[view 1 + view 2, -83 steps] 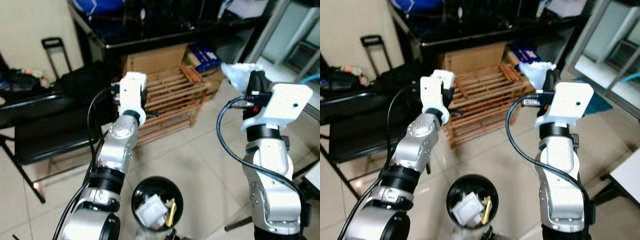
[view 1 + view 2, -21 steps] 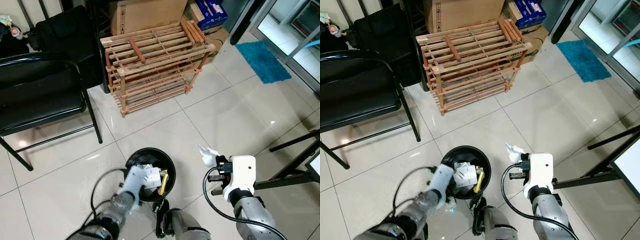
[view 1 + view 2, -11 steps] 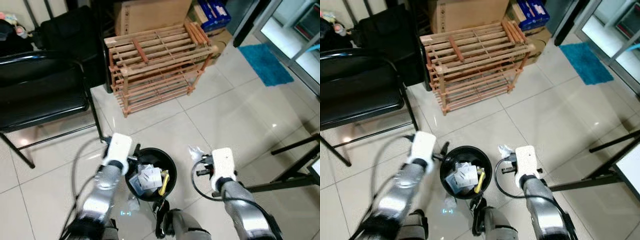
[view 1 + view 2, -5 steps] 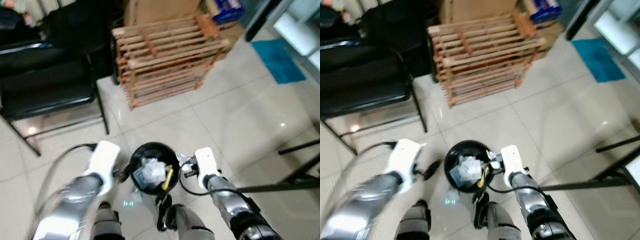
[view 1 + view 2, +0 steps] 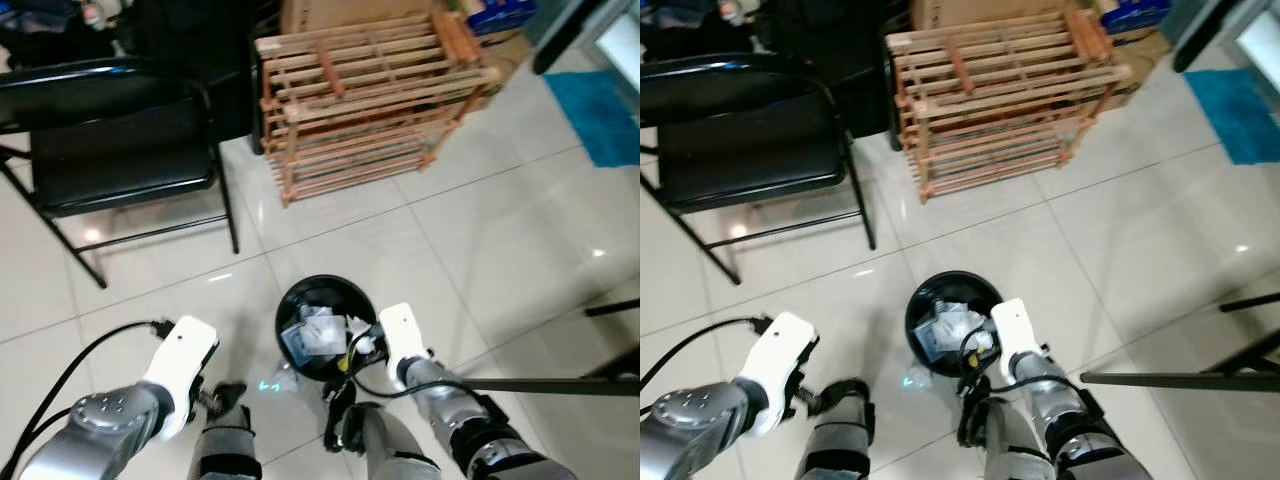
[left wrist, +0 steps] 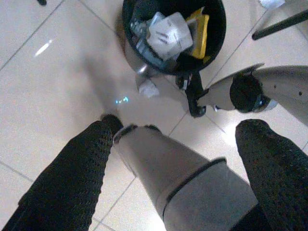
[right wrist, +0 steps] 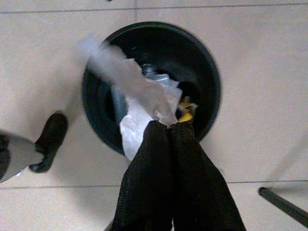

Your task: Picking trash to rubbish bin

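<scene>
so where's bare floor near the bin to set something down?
Bare tile lies between the round black rubbish bin and the slatted wooden rack, and rightward toward the blue mat. Crowded: bin's near side, with the right pincer holding white crumpled paper.

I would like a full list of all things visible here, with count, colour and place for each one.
rubbish bin: one, black, on the floor before the robot, holding white and yellow trash
tissue: one, white, pinched over the bin
scrap: one, white, on the floor beside the bin
wooden rack: one, brown, beyond the bin
folding chair: one, black, left of the rack
mat: one, blue, far right
right tool: shut on the tissue, over the bin
left tool: open, low at the robot's left
</scene>
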You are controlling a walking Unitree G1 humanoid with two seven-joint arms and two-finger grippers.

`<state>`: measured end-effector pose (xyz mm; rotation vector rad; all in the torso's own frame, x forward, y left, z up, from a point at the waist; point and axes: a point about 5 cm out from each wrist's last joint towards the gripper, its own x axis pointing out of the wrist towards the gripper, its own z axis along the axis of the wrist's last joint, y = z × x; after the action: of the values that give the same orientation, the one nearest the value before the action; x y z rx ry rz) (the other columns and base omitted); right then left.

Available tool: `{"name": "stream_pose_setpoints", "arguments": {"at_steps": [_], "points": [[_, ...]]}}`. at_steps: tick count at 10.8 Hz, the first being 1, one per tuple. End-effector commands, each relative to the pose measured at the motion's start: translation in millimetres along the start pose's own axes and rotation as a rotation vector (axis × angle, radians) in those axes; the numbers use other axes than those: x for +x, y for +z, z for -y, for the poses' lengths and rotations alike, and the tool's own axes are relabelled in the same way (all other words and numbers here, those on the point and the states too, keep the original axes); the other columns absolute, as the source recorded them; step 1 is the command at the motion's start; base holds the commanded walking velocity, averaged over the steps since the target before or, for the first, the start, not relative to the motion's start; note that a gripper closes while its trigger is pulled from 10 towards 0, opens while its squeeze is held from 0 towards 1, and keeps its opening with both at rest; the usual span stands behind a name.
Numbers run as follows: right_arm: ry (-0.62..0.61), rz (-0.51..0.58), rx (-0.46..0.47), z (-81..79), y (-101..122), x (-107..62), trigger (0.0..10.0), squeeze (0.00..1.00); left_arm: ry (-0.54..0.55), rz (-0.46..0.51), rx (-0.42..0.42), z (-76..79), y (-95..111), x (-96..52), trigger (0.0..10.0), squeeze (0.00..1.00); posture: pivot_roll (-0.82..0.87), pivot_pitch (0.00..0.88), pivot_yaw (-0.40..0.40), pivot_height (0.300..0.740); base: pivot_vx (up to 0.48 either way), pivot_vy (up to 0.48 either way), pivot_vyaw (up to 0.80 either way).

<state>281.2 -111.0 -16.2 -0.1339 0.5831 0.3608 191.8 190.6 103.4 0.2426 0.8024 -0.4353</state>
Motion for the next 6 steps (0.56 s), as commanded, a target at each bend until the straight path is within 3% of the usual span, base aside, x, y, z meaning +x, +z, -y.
{"name": "stream_pose_setpoints", "arguments": {"at_steps": [1, 4, 6], "points": [[0.001, -0.056, 0.021, -2.1, -16, -3.3, 0.0, 0.00, -0.062, -0.026, 0.002, 9.7, -5, -2.3, 10.0, 0.00, 0.62, 0.443, -0.127, 0.740, 0.000, 0.000, 0.00], [0.078, -0.059, 0.033, -25.1, -9, 2.7, 0.0, 0.00, -0.056, -0.050, 0.012, 4.1, -8, -5.8, 10.0, 0.00, 0.64, 0.445, -0.117, 0.740, 0.000, 0.000, 0.00], [0.145, -0.007, 0.070, -47.7, 7, 8.8, 0.0, 0.00, -0.064, -0.059, 0.012, 5.9, -10, -4.6, 10.0, 0.00, 0.64, 0.443, -0.117, 0.740, 0.000, 0.000, 0.00]]}}
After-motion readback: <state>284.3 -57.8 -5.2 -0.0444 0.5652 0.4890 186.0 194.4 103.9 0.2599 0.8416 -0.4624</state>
